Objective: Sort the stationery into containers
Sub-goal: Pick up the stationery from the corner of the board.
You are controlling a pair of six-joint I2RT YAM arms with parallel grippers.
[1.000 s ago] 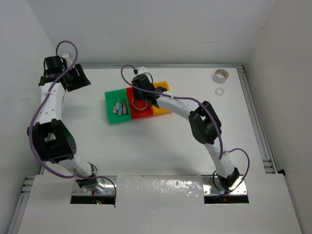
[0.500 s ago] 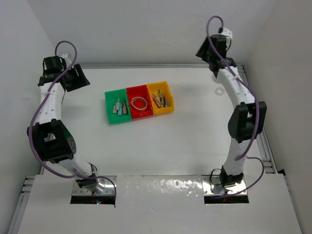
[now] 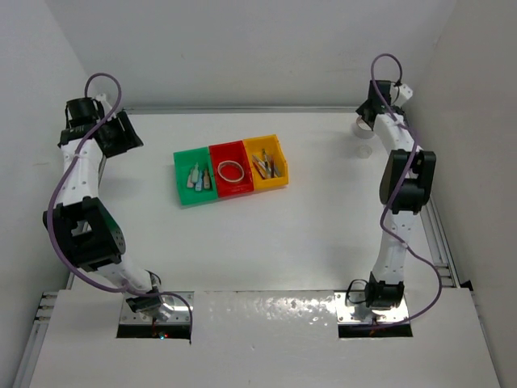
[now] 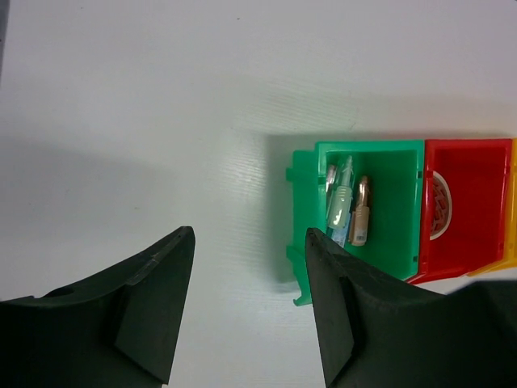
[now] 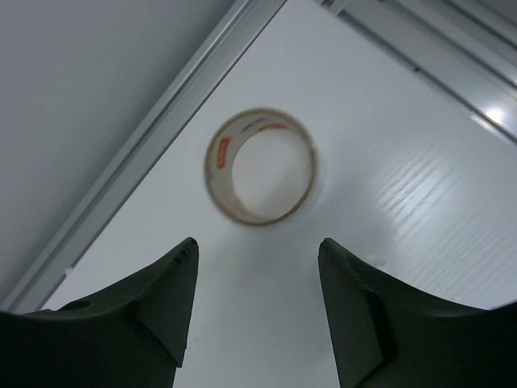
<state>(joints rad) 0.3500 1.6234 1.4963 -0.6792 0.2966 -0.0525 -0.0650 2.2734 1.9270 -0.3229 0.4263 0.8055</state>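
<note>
The right pincer [image 5: 257,250] hovers over the far right corner of the surface [image 3: 283,242]. Its jaws stand apart with nothing between them. Just beyond its fingertips a tape roll [image 5: 260,178] with a tan core lies flat on the surface, close beside the metal rail [image 5: 145,153] along the edge. The pincer does not touch the roll. In the overhead view a small white ring [image 3: 365,151] lies flat a little nearer than that roll, apart from it.

The left pincer [image 4: 249,242] hangs over the far left part of the surface, its jaws also apart and holding nothing.

The three joined bins sit mid-surface, well apart from both pincers. The green bin [image 4: 400,210], on the left, holds a few short chunky pieces [image 4: 343,206], pale blue-green and tan, lying side by side. The red bin [image 4: 477,202], in the middle, holds one pale ring [image 4: 440,206] lying flat. The yellow-orange bin [image 3: 260,148], on the right, holds several thin sticks [image 3: 267,166]; their colours are too small to tell.
</note>
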